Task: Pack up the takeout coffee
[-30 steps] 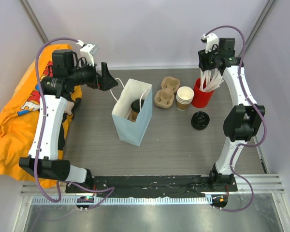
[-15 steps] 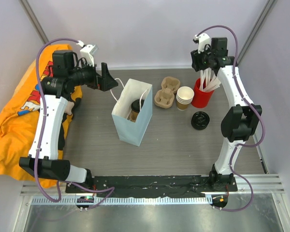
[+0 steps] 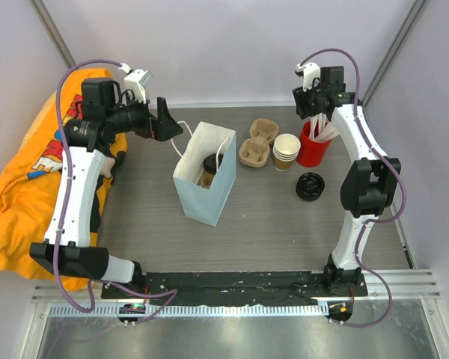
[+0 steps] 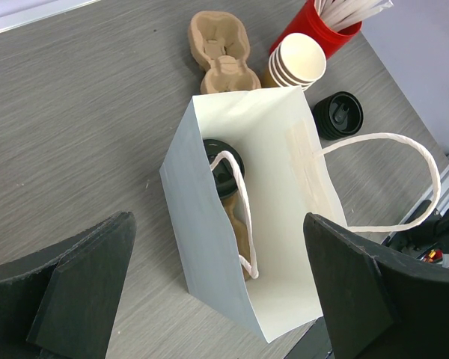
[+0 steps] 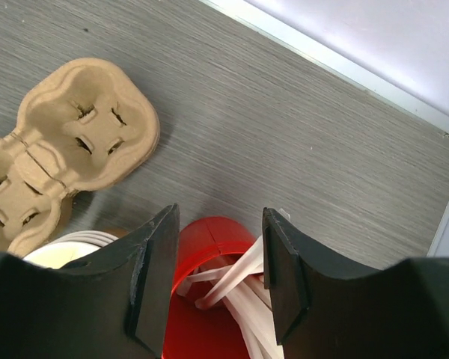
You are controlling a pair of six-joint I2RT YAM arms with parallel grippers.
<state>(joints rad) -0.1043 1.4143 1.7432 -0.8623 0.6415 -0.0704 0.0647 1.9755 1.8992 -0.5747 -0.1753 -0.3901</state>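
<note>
Grey desk [image 3: 269,217]: your takeout coffee [image 3: 209,166] stands upright inside the white paper bag [image 3: 202,198], nearest your wide-open left end effector [image 3: 167,120]; the half-open right end effector [image 3: 313,105] hangs over the red straw holder [image 3: 312,151].

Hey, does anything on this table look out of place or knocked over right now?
Nothing is spilled or tipped. The one oddity is a crumpled orange cloth bunched off the table on the left. The lidded cup stands inside the white bag.
</note>
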